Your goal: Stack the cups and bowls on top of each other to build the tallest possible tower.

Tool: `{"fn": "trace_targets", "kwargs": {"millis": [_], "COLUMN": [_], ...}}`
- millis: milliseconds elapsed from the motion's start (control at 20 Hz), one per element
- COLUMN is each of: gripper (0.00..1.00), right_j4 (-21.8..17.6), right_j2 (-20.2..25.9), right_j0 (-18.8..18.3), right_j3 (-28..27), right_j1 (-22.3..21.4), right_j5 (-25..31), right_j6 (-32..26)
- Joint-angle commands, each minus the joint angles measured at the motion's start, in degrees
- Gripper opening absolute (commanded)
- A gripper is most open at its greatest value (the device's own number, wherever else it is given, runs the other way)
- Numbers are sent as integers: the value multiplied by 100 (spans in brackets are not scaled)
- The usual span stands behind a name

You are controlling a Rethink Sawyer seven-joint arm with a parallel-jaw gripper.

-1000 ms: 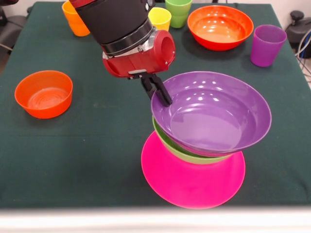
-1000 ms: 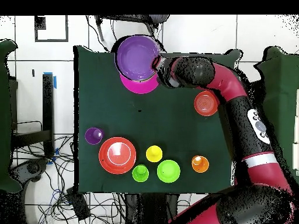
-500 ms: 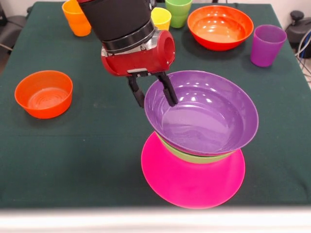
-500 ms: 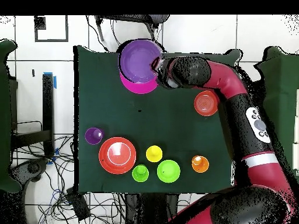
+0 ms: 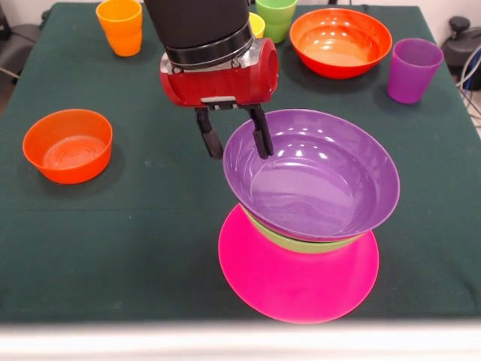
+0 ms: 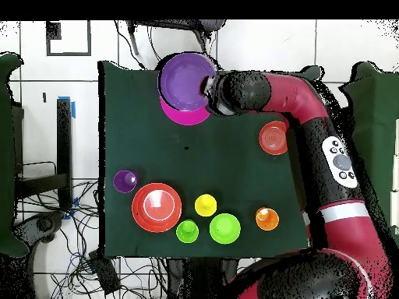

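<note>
hand [image 5: 235,141] open at three stacked bowls [image 5: 316,180].

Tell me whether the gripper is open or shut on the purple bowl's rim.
Open. The gripper has its fingers spread either side of the purple bowl rim, one outside, one inside.

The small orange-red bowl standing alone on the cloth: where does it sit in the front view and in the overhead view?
Front view: the small orange-red bowl sits at the left, apart from the stack.
Overhead view: it sits at the right, partly beside the arm.
Shared landmark: the purple bowl on the pink bowl, with the gripper at its rim.
</note>
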Motion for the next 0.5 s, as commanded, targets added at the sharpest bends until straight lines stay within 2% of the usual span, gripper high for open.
{"fn": "trace_targets", "kwargs": {"millis": [50,350,500], "gripper": [100,100,100], "right_j4": [-274,-9,8], "right_j2": [-523,-380,-385], "right_j0": [254,254,230], "right_j3": [-630,-925,-795], "right_j1": [143,314,239], "right_j5": [994,1274,1229], "right_j6": [-784,-760,-703]}}
